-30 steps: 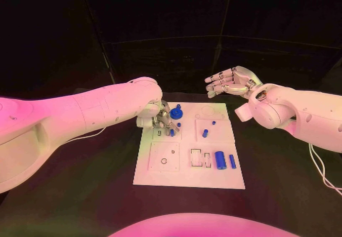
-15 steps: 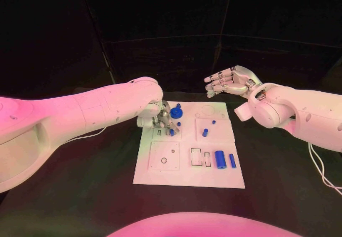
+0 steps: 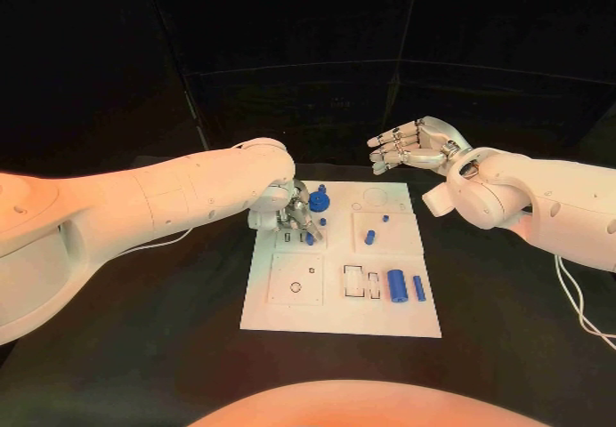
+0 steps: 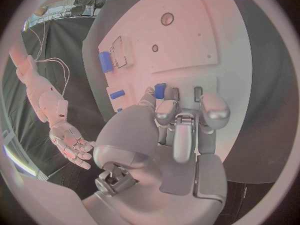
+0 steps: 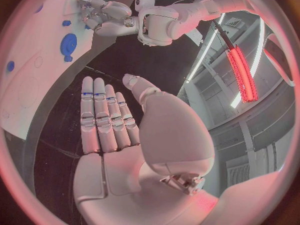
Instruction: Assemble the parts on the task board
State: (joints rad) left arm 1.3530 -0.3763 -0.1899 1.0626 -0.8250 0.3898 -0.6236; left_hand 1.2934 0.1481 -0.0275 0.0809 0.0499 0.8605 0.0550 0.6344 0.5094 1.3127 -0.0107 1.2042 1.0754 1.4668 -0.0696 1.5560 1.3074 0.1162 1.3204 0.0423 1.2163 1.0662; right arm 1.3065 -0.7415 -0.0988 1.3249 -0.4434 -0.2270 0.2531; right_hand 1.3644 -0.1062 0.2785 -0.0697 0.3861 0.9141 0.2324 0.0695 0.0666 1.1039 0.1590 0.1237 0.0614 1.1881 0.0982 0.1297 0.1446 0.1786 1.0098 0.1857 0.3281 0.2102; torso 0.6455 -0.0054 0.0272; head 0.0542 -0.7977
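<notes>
Small blue peg [image 3: 310, 237] on task board [image 3: 336, 320], far-left corner, pinched by left hand [image 3: 290, 213] fingertips. Likely light, rigid, slick plastic; take by sides. Right hand [image 3: 413, 145] open, beyond board's far-right corner.

Head view: camera mounted high on the robot, looking down and forward at the black table [image 3: 154, 356]; the whole task board [image 3: 295, 316] lies mid-picture, with both arms entering from the side edges.

Left wrist view: fisheye set behind the left hand [image 4: 181, 125], facing along its fingers, close above the task board [image 4: 187, 40]. The right hand [image 4: 69, 140] appears at the circle's rim.

Right wrist view: fisheye set behind the right hand [image 5: 119, 135], facing along its open palm, farther off the board. The left hand [image 5: 103, 12] and a board corner [image 5: 37, 75] appear beyond.

All 3 views share the board's far end.
</notes>
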